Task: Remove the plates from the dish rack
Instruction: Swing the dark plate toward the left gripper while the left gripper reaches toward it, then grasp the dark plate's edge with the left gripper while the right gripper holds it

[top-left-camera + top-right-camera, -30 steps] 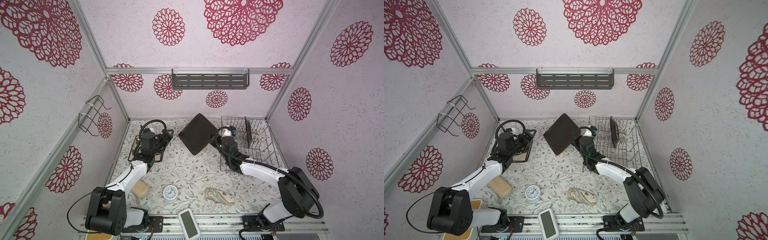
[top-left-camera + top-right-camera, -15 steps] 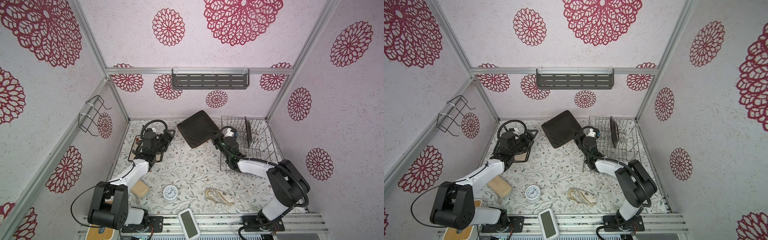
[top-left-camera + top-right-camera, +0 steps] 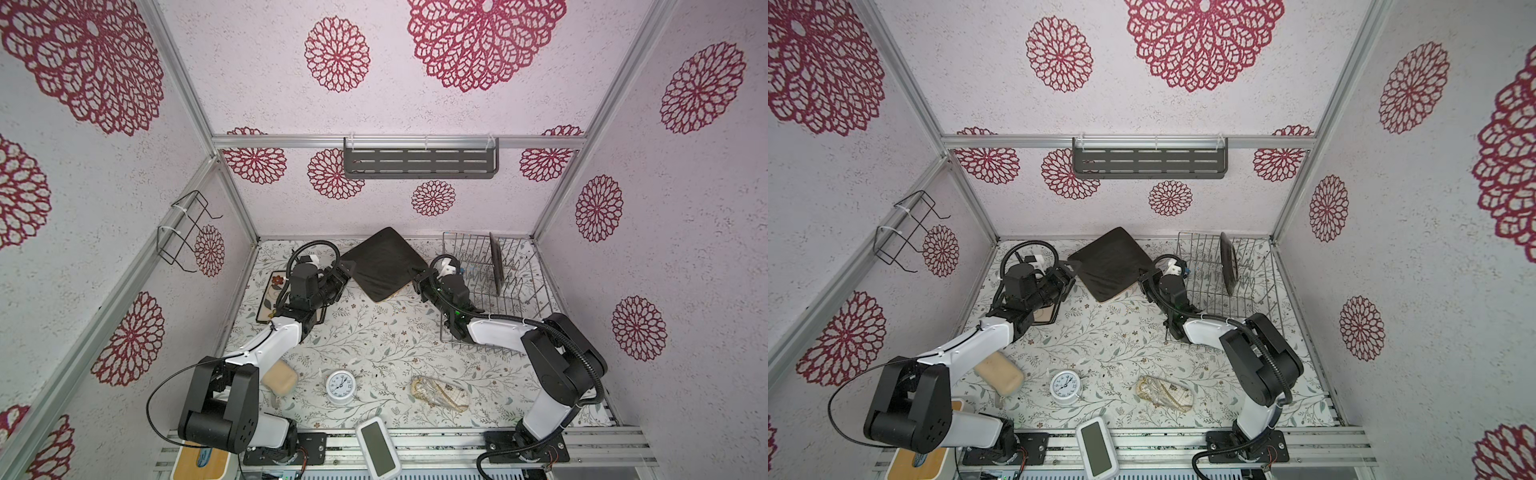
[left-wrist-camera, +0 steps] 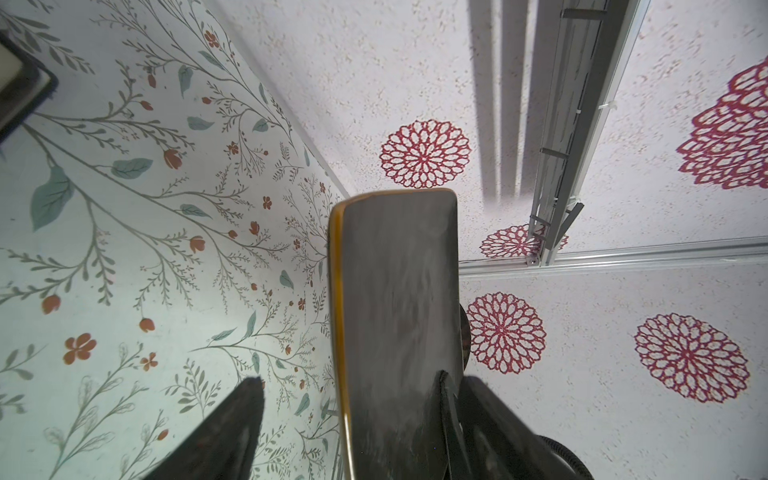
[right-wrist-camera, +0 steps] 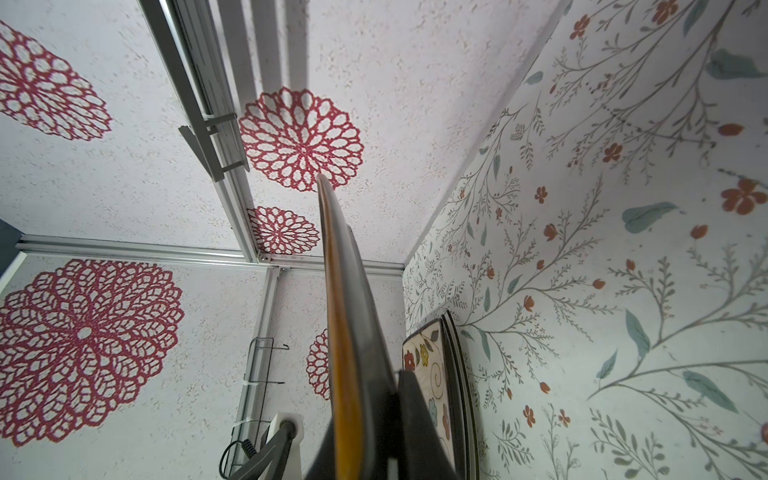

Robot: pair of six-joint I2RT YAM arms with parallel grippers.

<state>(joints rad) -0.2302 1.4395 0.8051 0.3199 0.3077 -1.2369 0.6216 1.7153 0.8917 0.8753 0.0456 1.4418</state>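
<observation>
Hanging over the flowered tabletop [image 3: 374,332] at the far middle of the scene, a dark brown square plate [image 3: 384,262] was tilted, one corner pointing to the far wall. The right gripper [image 3: 417,277] was clamped tight on the plate's right corner. The left gripper [image 3: 347,268] straddled the opposite, left corner with its jaws fairly wide. In the left wrist view one finger [image 4: 478,415] lay close against the plate's face, while the other finger [image 4: 237,419] stood apart from it. The dish rack [image 3: 528,291] sat at the far right, with one dark plate [image 3: 496,266] upright between its tines. A flower-painted plate [image 3: 275,286] lay flat at the far left, partly under the left arm [image 3: 270,340].
</observation>
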